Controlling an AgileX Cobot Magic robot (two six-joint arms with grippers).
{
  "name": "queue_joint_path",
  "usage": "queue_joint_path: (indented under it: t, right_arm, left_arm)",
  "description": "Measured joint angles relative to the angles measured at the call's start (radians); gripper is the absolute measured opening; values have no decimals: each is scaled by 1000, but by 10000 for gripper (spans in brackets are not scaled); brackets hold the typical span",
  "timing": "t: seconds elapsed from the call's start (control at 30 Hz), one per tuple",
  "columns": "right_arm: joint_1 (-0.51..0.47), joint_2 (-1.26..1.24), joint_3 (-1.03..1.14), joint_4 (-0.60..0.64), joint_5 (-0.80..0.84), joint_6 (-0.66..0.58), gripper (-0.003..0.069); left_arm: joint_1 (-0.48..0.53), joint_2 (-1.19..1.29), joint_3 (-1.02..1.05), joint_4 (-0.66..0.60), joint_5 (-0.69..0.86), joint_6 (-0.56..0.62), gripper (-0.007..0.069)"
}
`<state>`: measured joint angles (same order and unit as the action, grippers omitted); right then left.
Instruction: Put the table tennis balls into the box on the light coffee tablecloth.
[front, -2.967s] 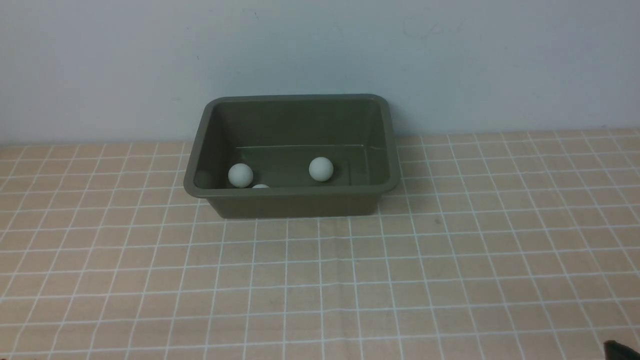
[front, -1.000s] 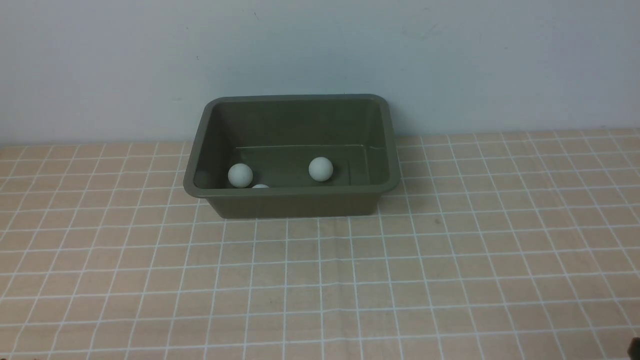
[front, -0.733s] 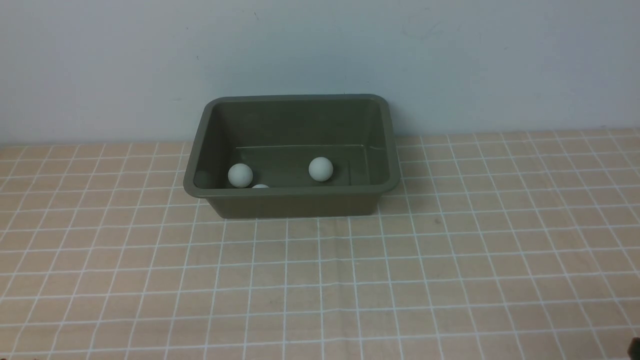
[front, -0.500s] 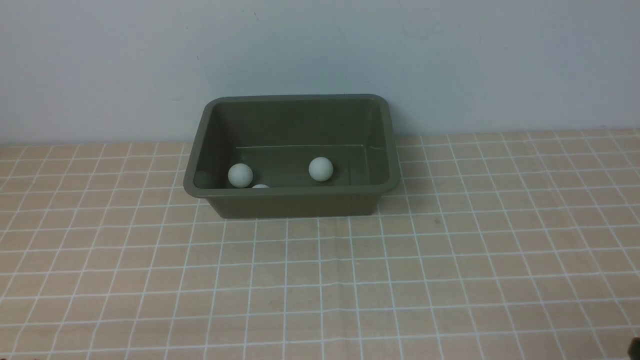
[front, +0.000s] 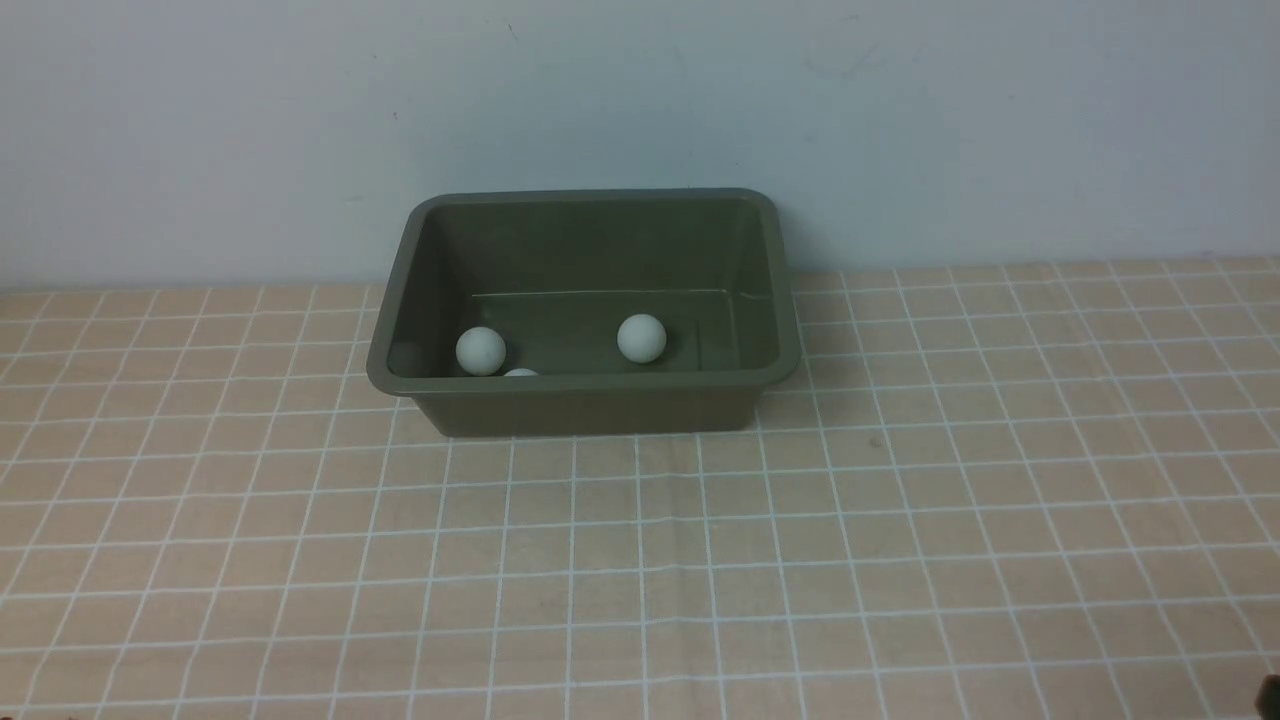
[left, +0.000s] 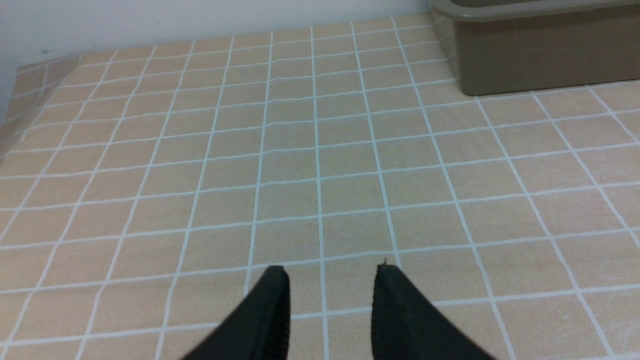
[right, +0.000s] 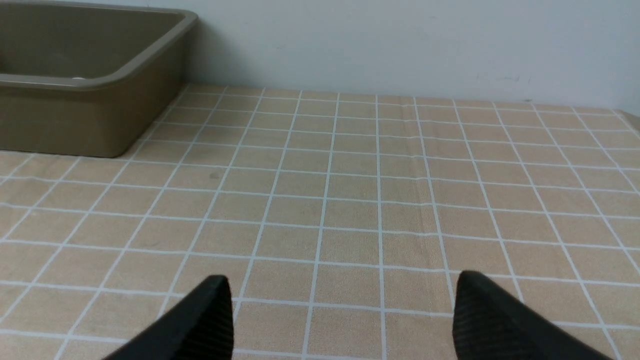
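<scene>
The olive-green box (front: 585, 408) stands on the light coffee tablecloth (front: 700, 560) by the back wall. Inside it I see two white balls, one to the left (front: 481, 351) and one in the middle (front: 641, 338), and the top of a third ball (front: 520, 373) behind the near wall. A fourth ball is not visible. My left gripper (left: 330, 272) is open a little and empty over bare cloth, with the box (left: 540, 55) far ahead of it. My right gripper (right: 342, 282) is wide open and empty over bare cloth, away from the box (right: 90, 115).
A pale wall rises right behind the box. Only a dark sliver of the right arm (front: 1270, 688) shows at the front view's bottom right corner. The cloth's edge (left: 20, 100) shows in the left wrist view.
The dark tip of the right arm at the bottom right corner has drawn back almost out of the front view since 3 s ago. The balls and box have not moved.
</scene>
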<state>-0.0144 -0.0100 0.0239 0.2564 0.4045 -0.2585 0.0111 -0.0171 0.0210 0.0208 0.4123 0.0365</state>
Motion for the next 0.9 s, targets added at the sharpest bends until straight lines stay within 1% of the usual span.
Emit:
queue_joint_path:
  t: [0.2, 0.33, 0.43, 0.63, 0.7, 0.9]
  right_arm:
    - [0, 0, 0, -1, 0, 0, 536]
    - [0, 0, -1, -43, 4, 10, 536]
    - [0, 0, -1, -88, 4, 70, 536]
    - [0, 0, -1, -192, 1, 259, 536]
    - [0, 0, -1, -217, 1, 300, 536]
    - [0, 0, -1, -229, 1, 309, 536]
  left_arm:
    - [0, 0, 0, 0, 0, 0, 183]
    - [0, 0, 0, 0, 0, 0, 183]
    - [0, 0, 0, 0, 0, 0, 183]
    - [0, 0, 0, 0, 0, 0, 183]
    - [0, 0, 0, 0, 0, 0, 183]
    - [0, 0, 0, 0, 0, 0, 183]
